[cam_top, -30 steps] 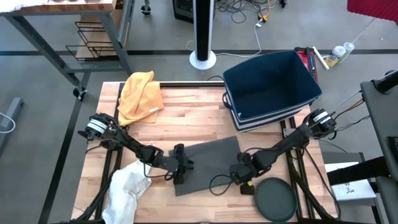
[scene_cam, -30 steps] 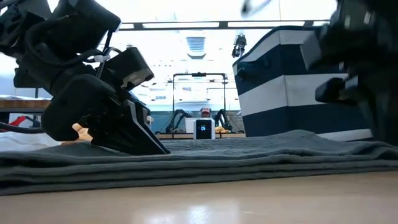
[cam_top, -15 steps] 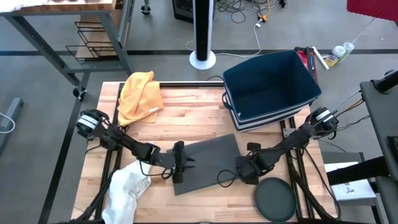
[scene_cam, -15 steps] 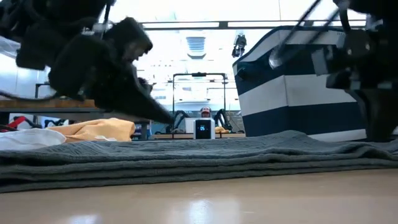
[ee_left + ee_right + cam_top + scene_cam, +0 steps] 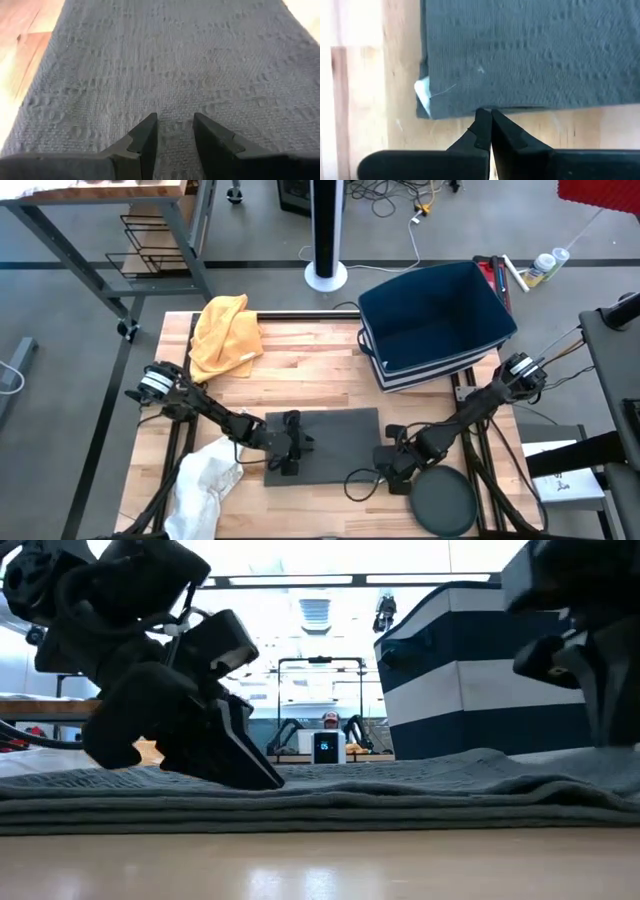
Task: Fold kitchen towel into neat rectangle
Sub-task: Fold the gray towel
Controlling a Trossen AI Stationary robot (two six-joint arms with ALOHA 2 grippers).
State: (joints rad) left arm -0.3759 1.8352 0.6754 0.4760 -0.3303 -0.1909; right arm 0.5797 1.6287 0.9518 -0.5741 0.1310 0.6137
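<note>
Grey woven towel (image 5: 325,442), a flat rectangle on wood table (image 5: 300,370).
Left gripper (image 5: 174,131) slightly parted on its weave; right gripper (image 5: 491,125) closed at its edge.

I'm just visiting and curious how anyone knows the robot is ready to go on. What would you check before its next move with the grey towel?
1. Towel shape: the grey towel lies flat as a rectangle on the table: ok.
2. Edges lined up: a pale tag pokes out at one corner in the right wrist view, and the layers look slightly offset in the low view: not ok.
3. Left gripper: fingers apart, resting on the towel, no cloth between them: ok.
4. Right gripper: shut, at the towel's edge, holding nothing: ok.
5. Neighbours: the yellow cloth, white cloth and bin lie apart from the towel: ok.
</note>
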